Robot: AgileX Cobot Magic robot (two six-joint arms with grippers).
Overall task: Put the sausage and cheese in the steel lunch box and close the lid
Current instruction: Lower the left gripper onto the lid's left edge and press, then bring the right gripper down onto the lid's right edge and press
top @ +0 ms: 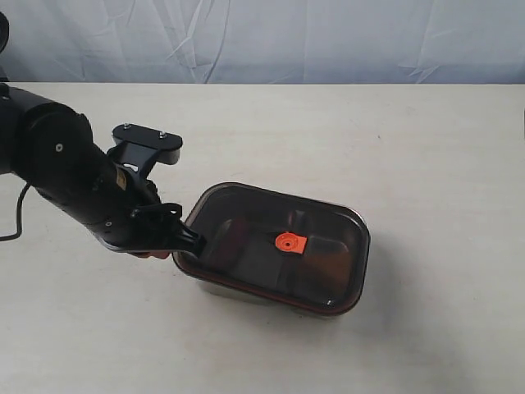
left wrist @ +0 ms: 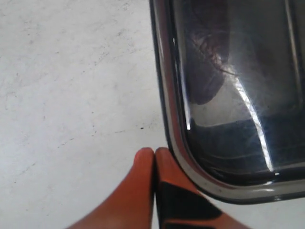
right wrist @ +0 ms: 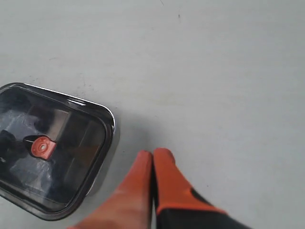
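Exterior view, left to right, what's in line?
Left arm → left gripper at the lid's left corner → lid on the lunch box, orange valve at its centre → bare table.

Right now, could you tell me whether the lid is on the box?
On: the lid covers the whole box, edges lined up. Whether it is sealed, cannot tell.

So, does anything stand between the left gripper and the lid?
Nothing visible does. The left gripper, shut, sits right beside the rim of the lid, with no object between them.
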